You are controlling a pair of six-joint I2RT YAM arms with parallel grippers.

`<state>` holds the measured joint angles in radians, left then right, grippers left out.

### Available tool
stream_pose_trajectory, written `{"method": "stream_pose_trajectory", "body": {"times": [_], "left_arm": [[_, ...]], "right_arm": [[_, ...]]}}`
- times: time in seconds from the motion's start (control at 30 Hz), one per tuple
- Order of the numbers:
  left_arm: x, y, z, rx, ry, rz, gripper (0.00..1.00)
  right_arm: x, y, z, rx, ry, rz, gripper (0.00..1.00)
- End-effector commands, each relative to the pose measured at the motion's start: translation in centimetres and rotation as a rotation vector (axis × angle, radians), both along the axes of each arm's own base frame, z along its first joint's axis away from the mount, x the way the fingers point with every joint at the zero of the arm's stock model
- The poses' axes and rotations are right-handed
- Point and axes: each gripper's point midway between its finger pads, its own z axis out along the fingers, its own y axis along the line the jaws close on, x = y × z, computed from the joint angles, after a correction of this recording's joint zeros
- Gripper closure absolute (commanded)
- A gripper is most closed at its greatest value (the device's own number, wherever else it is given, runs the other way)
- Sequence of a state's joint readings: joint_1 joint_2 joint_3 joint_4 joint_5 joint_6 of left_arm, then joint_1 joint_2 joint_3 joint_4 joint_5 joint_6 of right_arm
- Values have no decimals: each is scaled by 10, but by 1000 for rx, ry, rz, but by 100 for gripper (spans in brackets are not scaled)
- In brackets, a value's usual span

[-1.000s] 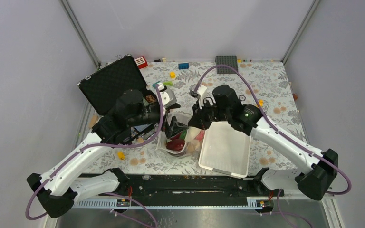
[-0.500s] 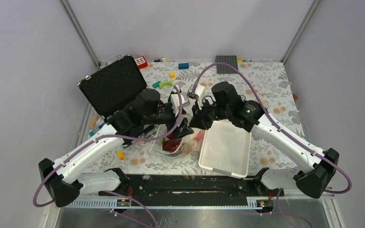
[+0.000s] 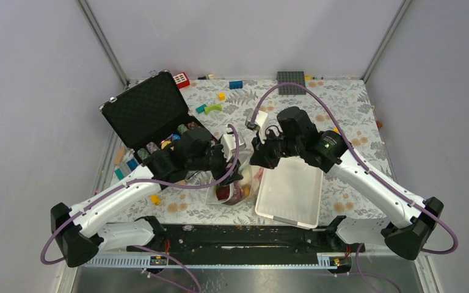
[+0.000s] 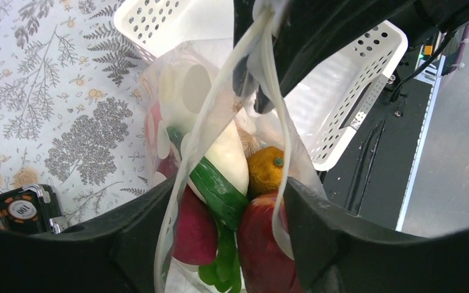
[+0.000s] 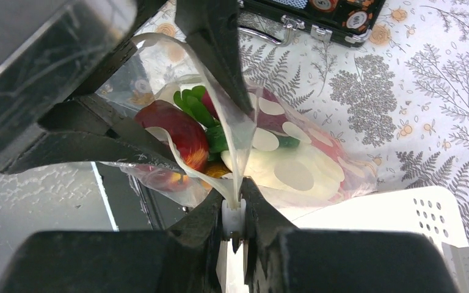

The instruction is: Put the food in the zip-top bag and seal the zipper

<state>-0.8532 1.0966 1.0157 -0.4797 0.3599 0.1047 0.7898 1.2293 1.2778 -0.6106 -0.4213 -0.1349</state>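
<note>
- The right gripper [image 5: 235, 210] has its jaws pressed together on the top edge of the zip-top bag [image 4: 165, 91], holding that corner up off the table [image 3: 342, 116].
- The left gripper [image 4: 229, 195] has its jaws spread, one finger on each side of the bag. Can't tell if the pads actually touch the film.
- The bag sits between the two grippers, just left of the white basket [image 3: 290, 192] and touching or nearly touching it.
- The food is in the bag. I can pick out a white radish [image 4: 226, 152], a long green pepper [image 4: 217, 195], a red apple [image 4: 262, 244], a dark-red bulb [image 4: 192, 229] and a small orange-brown piece [image 4: 265, 171]. Anything below those is cut off by the fingers.
- The zipper is really hard to make out. The two film edges stand apart lower down and meet at the right jaws, but I can't say how much is pressed closed.
- From the top camera both wrists cover most of the bag, so only red, white and orange bits show.
- The black case [image 3: 143, 110] is open at the back left, with its front edge hidden behind the left arm.
</note>
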Motion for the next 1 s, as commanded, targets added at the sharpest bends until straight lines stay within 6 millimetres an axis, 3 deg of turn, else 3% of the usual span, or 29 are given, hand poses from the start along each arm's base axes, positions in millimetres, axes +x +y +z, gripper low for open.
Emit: {"method": "stream_pose_trajectory", "body": {"times": [0.0, 0.13, 0.23, 0.3, 0.4, 0.5, 0.57, 0.7, 0.97], "left_arm": [[4, 0, -4, 10, 1, 45, 45], [5, 2, 3, 0, -11, 57, 71], [-2, 1, 9, -23, -19, 20, 100], [-9, 0, 10, -35, -15, -17, 100], [-21, -4, 13, -60, -14, -100, 100], [-32, -5, 17, -90, -27, -162, 100], [-39, -2, 19, -105, -42, -198, 100], [-48, 1, 23, -139, -72, -234, 100], [-45, 8, 18, -119, -85, -204, 100]], "right_arm": [[9, -2, 28, 46, -79, -28, 87], [9, -7, 22, 14, -125, 4, 83], [-1, -8, 20, 32, -200, 122, 71], [-5, -7, 19, 64, -241, 197, 62], [-8, -4, 18, 130, -340, 294, 41], [5, -3, 11, 207, -425, 291, 35], [2, -7, -3, 256, -425, 349, 31], [2, 0, -14, 324, -458, 405, 31], [-17, 9, 5, 455, -488, 518, 37]]}}
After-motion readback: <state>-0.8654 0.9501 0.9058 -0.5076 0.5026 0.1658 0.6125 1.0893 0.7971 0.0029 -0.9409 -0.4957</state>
